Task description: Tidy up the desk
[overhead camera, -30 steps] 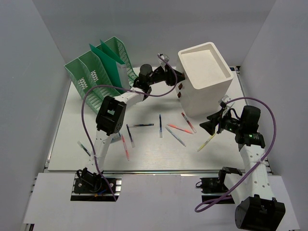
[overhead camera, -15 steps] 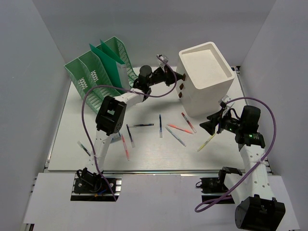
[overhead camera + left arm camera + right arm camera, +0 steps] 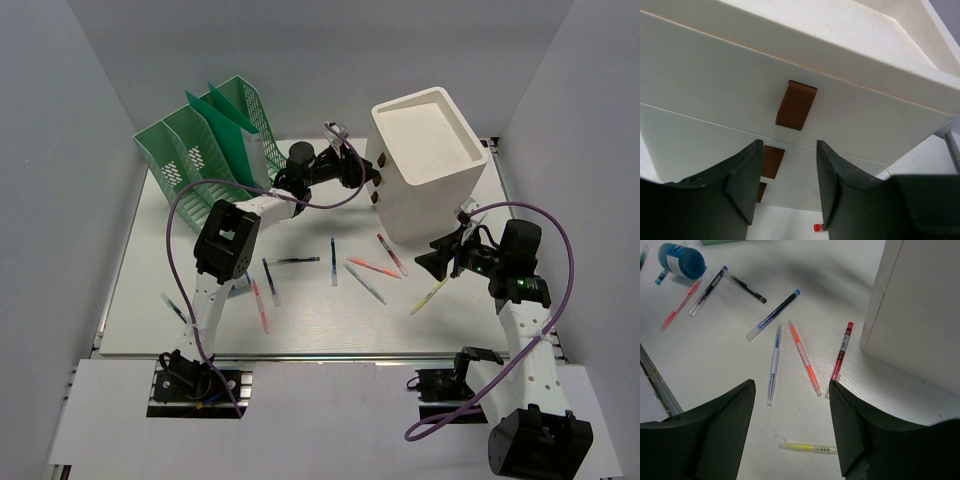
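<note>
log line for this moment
left gripper: open, facing brown tab handle on white drawer box | right gripper: open, over loose pens on white flat desk | nothing held

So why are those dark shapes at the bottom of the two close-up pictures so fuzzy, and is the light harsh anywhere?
Left wrist view: the dark left fingers sit near the lens and look soft; the white box behind is clearer. Right wrist view: right fingers equally soft, pens sharp, a broad faint shadow on the desk. Top view: even light, no obvious glare.
</note>
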{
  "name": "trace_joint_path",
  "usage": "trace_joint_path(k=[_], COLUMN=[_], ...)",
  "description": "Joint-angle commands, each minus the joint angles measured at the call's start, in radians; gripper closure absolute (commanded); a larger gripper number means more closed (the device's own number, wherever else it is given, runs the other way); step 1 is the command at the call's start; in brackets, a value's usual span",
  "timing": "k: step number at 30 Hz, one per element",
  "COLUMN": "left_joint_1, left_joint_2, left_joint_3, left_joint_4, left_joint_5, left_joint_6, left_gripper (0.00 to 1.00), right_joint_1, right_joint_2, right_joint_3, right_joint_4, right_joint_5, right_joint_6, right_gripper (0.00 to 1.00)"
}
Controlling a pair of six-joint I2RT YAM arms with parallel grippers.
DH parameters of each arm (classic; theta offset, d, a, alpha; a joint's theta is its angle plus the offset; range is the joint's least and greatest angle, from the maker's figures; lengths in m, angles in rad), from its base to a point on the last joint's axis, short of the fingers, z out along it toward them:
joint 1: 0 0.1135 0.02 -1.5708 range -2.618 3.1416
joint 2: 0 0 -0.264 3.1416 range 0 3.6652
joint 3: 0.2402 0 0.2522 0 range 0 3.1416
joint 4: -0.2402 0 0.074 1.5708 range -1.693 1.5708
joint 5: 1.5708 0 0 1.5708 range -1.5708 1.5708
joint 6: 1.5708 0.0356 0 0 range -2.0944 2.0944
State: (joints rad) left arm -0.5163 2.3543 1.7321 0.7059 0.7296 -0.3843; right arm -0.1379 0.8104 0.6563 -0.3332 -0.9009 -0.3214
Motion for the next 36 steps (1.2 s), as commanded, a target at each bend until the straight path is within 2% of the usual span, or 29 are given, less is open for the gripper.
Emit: trace_joint_path(k=[1, 10, 14, 22, 36], left_joint_1=[0.001, -0.008, -0.008, -0.017, -0.05], left_joint_2=[-0.072, -0.043, -0.033, -0.004, -0.006], left_joint_3=[0.018, 0.064, 0.083, 0.118, 0.109], left_joint_4=[-0.017, -0.025, -0.026, -0.036, -0.103], left_joint_5=[0.016, -0.002, -0.022, -0.05, -0.121], left_joint_6=[0.012, 0.021, 0.021, 0.028, 0.143], left_gripper=[0.42, 0.33, 0.32, 0.36, 0.4], right_joint_1=[-0.002, -0.002, -0.002, 0.0, 0.0], right_joint_2=[-0.014, -0.008, -0.007, -0.005, -0.005], right_joint_3=[-0.006, -0.003, -0.003, -0.003, -0.003], right_joint_4=[0.028, 0.028, 0.028, 0.028, 0.028], right_joint_5=[-0.02, -0.021, -0.021, -0.023, -0.026], right_joint_6=[-0.008, -0.008, -0.008, -0.008, -0.007], right_gripper=[0.33, 0.33, 0.32, 0.32, 0.32])
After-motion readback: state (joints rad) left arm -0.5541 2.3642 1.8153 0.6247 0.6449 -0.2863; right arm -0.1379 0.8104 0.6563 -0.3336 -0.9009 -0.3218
